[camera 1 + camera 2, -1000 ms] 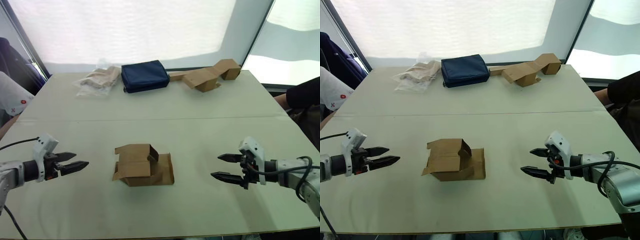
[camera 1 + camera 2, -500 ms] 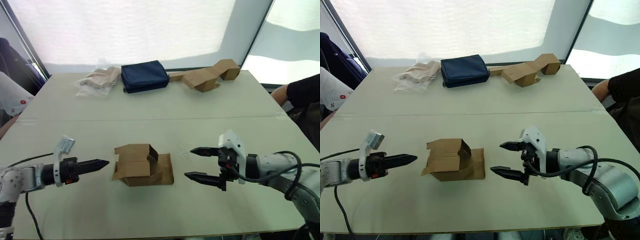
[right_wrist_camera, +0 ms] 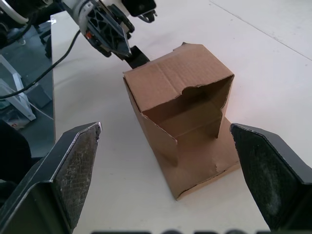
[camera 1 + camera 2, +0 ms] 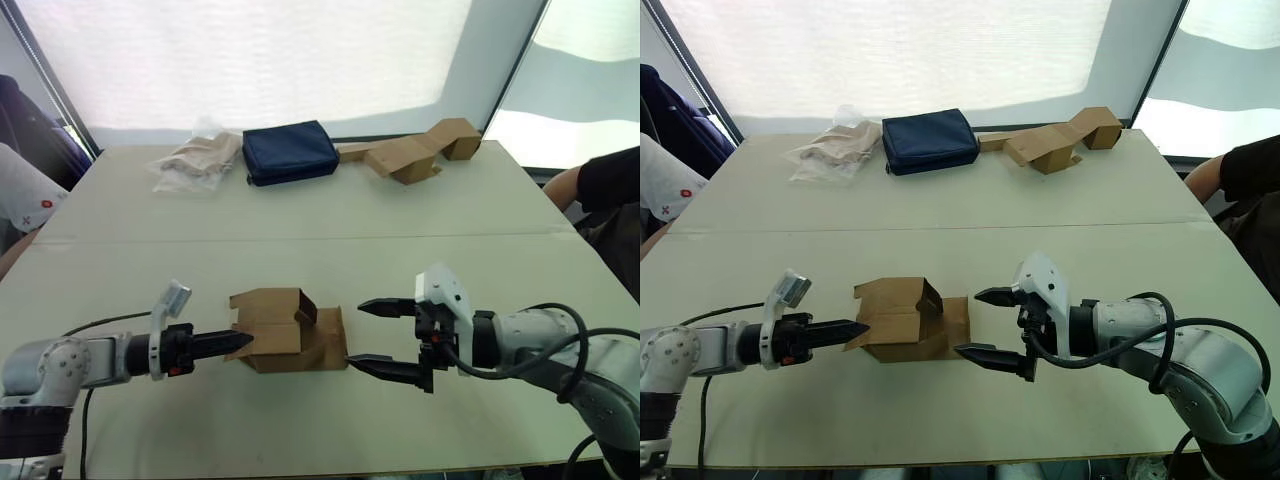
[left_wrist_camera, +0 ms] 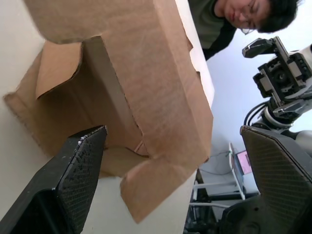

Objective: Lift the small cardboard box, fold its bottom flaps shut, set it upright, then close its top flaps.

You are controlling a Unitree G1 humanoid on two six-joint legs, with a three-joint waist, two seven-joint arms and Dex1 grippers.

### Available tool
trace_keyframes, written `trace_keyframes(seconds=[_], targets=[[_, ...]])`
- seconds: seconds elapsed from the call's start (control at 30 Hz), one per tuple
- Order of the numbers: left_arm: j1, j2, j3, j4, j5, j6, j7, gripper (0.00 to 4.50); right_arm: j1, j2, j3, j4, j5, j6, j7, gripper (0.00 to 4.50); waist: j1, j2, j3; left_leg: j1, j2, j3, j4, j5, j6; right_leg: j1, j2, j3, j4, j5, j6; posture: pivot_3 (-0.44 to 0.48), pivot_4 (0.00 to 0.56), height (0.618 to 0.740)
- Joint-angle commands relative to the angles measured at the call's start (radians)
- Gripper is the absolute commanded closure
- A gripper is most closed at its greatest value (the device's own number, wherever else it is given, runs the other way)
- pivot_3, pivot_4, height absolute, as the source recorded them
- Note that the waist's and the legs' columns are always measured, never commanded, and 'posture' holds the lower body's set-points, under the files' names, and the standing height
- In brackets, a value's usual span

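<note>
Both grippers, left gripper (image 4: 235,342) and right gripper (image 4: 375,335), are flanking the small cardboard box (image 4: 285,329) on the worktop (image 4: 300,215), jaws released, and should be clamping opposite walls squarely before lifting.

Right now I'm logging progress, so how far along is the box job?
Barely begun. The small cardboard box lies on its side on the table, flaps open at both ends, nothing folded. So far: the left claw reaches its left side, and the right claw, fingers spread, sits at the flap on its right. Lifting, folding the bottom flaps, standing it upright and closing the top remain.
</note>
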Motion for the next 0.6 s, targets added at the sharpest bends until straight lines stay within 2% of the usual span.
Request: trace_keyframes(seconds=[0.03,0.27,0.5,0.57,0.6], targets=[[-0.051,-0.033,0.000,0.024,-0.012,-0.001,0.026,0.00,-0.024,-0.003,-0.012,-0.029,0.037,0.003,-0.019,0.07,0.000,0.000,0.000,0.000,0.000,0.000,0.000,0.000,0.000,0.000,0.000,0.000,0.000,0.000,0.000,0.000,0.150,0.740],[-0.142,-0.116,-0.001,0.058,-0.023,0.019,0.092,0.00,-0.030,-0.010,-0.008,-0.034,0.063,0.014,-0.045,0.07,0.001,0.000,0.000,0.000,0.000,0.000,0.000,0.000,0.000,0.000,0.000,0.000,0.000,0.000,0.000,0.000,0.150,0.740],[-0.141,-0.125,-0.002,0.035,-0.036,0.041,0.100,0.00,-0.023,-0.012,-0.001,-0.035,0.069,0.009,-0.060,0.07,-0.002,0.000,0.000,0.000,0.000,0.000,0.000,0.000,0.000,0.000,0.001,0.000,0.000,0.000,0.000,0.000,0.150,0.740],[-0.133,-0.124,0.001,0.031,-0.037,0.039,0.100,0.51,-0.019,-0.012,0.000,-0.034,0.067,0.007,-0.063,0.00,0.000,0.000,0.000,0.000,0.000,0.000,0.000,0.000,0.000,0.000,0.001,0.000,0.000,0.000,0.000,0.000,0.150,0.740],[-0.129,-0.124,0.002,0.029,-0.037,0.038,0.100,0.61,-0.017,-0.012,0.000,-0.034,0.067,0.006,-0.065,0.00,0.000,0.000,0.000,0.000,0.000,0.000,0.000,0.000,0.000,0.000,0.001,0.000,0.000,0.000,0.000,0.000,0.150,0.740]])
